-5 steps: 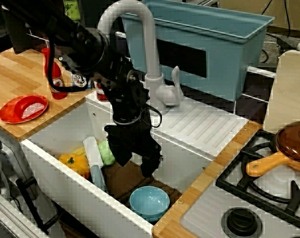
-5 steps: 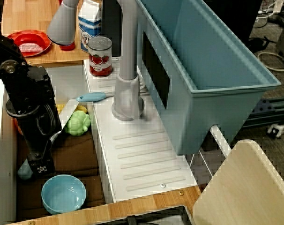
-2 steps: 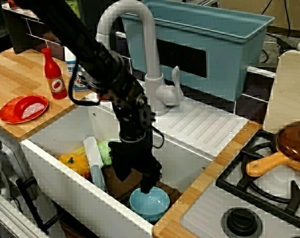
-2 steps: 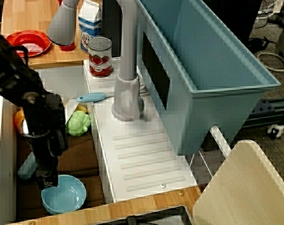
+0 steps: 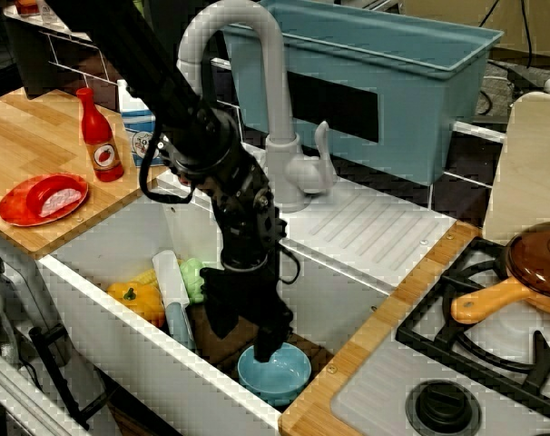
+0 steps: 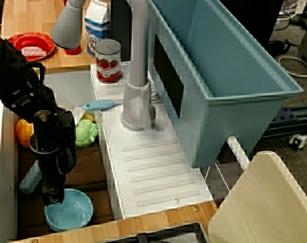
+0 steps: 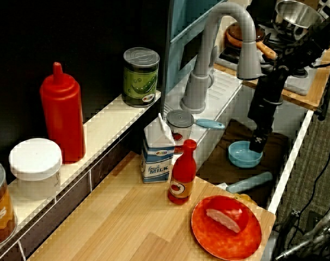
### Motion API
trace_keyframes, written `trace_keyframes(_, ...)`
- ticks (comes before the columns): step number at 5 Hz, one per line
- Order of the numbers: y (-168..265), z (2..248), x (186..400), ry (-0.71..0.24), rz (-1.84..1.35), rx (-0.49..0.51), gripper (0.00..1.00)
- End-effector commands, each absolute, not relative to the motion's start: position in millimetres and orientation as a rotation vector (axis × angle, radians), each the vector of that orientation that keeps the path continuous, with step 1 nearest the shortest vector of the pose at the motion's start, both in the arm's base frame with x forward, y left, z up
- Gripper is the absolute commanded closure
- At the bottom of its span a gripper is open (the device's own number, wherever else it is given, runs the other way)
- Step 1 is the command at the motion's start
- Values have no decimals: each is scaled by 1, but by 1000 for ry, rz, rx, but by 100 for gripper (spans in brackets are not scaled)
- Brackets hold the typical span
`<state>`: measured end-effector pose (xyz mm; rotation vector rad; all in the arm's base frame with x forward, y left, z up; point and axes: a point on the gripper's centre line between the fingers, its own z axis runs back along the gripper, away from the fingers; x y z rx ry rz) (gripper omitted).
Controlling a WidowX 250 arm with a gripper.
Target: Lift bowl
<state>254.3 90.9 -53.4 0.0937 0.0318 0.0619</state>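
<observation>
Bowl (image 5: 275, 371), light-blue plastic, sits upright on the sink floor directly beneath the gripper (image 5: 247, 341), whose jaws are spread, one finger inside the far-left rim and one outside. It is judged light, stiff and glossy, so slippery; the thin rim is the only hold offered. Room is tight: the sink's front wall (image 5: 157, 363) lies just beside it, a pale-blue handled tool (image 6: 30, 177) is nearby, and open space is straight up.

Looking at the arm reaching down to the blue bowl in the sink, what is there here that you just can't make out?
- Bowl rim contact: covered by the gripper.
- Bowl's near side, front view: cut off by the sink wall.
</observation>
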Motion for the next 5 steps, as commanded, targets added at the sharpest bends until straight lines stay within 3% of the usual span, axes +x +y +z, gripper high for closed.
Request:
trace_keyframes(1,108,-63,254,-14,90,116,0)
trace_keyframes(5,126,-96,257,-1,155,89,0)
